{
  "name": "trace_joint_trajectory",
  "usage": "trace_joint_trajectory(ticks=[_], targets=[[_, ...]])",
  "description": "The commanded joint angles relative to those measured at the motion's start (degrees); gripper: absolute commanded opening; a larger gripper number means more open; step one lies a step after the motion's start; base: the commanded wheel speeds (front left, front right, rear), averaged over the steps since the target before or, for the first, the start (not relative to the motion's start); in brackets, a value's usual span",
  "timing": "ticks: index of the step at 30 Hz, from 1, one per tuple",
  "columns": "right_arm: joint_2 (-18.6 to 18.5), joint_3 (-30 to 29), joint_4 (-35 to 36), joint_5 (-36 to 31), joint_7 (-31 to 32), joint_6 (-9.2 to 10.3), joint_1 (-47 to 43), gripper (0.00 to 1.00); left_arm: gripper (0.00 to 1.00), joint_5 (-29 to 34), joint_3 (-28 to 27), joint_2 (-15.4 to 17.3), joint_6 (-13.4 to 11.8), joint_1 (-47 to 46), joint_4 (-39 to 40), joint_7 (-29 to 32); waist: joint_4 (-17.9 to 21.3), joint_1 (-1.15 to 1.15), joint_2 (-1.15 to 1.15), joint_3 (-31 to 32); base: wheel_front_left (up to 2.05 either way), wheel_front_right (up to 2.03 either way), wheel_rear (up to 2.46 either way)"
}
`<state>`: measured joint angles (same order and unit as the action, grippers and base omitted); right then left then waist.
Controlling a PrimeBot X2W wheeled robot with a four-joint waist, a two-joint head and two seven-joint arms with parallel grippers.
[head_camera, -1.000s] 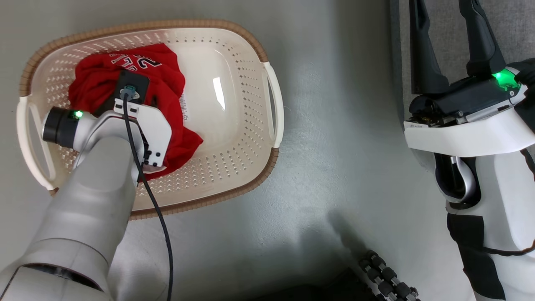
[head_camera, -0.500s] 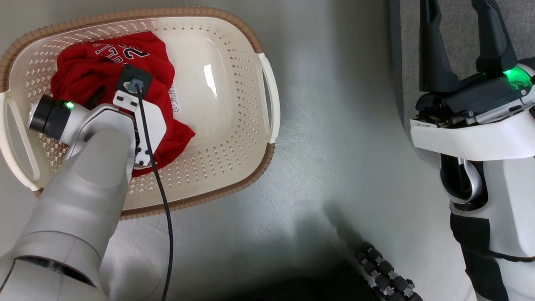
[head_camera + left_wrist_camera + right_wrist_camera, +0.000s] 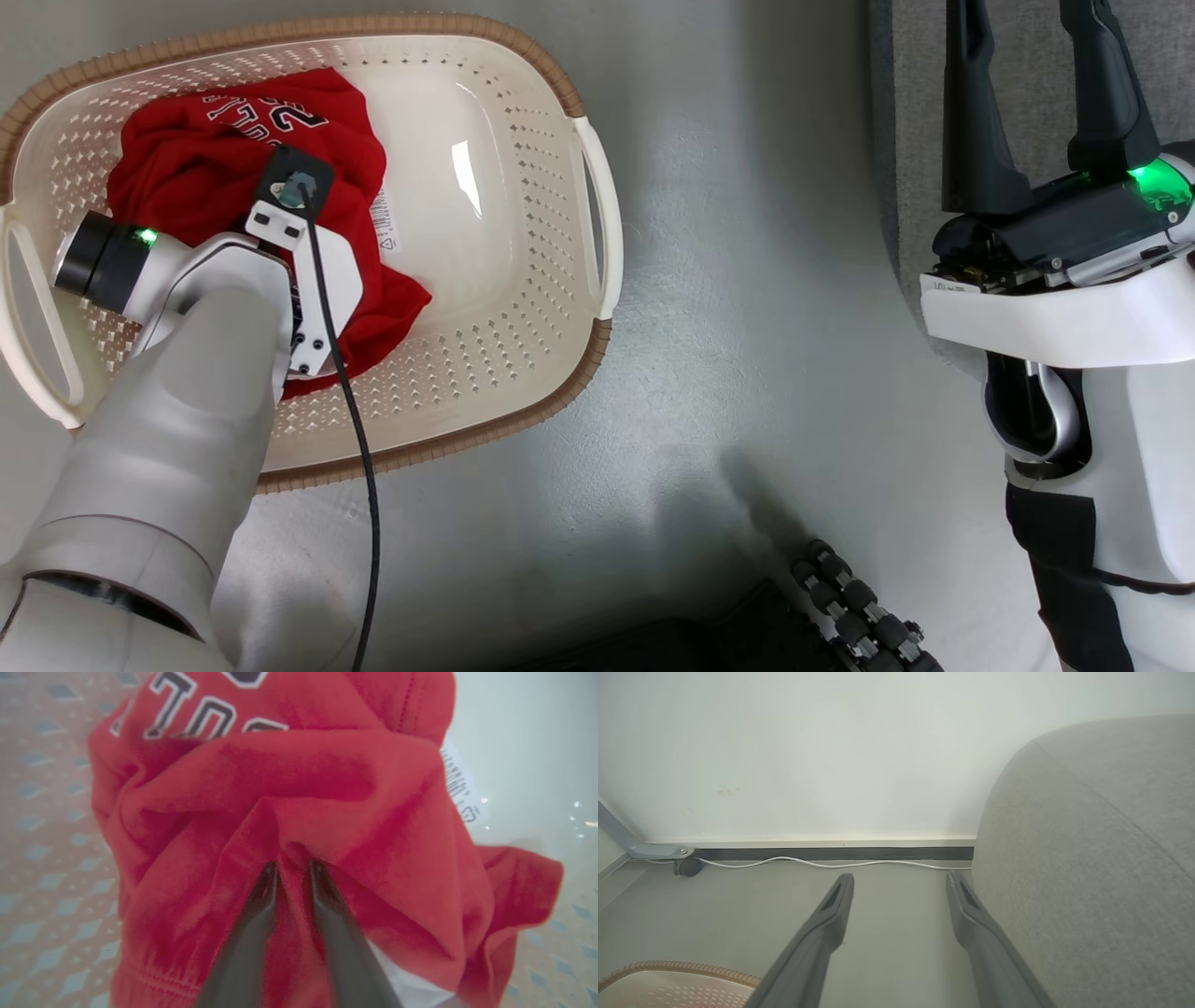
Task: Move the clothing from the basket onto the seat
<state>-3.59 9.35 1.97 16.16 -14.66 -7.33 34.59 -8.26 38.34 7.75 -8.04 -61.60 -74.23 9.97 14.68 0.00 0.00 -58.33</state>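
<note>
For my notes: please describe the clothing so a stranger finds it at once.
Find the cream basket with a brown rim on the grey floor. In its left half lies the crumpled clothing, pinched by the left gripper. It alone is bright red, with lettering.

some readable lettering on clothing (image 3: 191, 168)

Left arm (image 3: 177, 439) — pale grey forearm reaching in from the lower left, wrist bent downward, green light lit, black cable (image 3: 359, 485) trailing along it.
Left gripper (image 3: 292, 864): fingers (image 3: 252, 924) drawn nearly together, pinching a fold of clothing (image 3: 336, 779).
Right arm (image 3: 1102, 392) — white, at the right edge, green light lit.
Right gripper (image 3: 900, 879): fingers held wide apart, pointing up the head view.
</note>
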Motion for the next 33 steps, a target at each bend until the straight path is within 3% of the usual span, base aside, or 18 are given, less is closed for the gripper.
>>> trace_joint_trajectory(ticks=[1,13,22,33], targets=[[0.3,0.4,1.4,0.5,-0.3,-0.16,-2.6,1.00,0.00,-0.8,-1.0,1.4,0.6,1.1,0.3,-0.7,0.3,0.00,0.00,0.1,0.00,0.00,0.00],[0.5,0.6,-0.3,1.2,-0.3,-0.16,0.2,1.00,0.00,-3.9,-2.5,1.5,1.8,3.6,0.3,-7.4,1.6,0.00,0.00,3.5,0.00,0.00,0.00],[0.3,0.9,-3.5,1.1,-0.3,-0.16,-0.3,1.00,0.00,-6.9,-3.7,0.6,3.8,8.0,0.3,-15.3,1.2,0.00,0.00,11.6,0.00,0.00,0.00],[-1.4,0.8,-8.1,0.9,-0.3,-0.16,-4.1,1.00,0.00,-10.3,-5.1,-2.3,6.2,12.4,0.3,-23.5,-2.1,0.00,0.00,23.1,0.00,0.00,0.00]])
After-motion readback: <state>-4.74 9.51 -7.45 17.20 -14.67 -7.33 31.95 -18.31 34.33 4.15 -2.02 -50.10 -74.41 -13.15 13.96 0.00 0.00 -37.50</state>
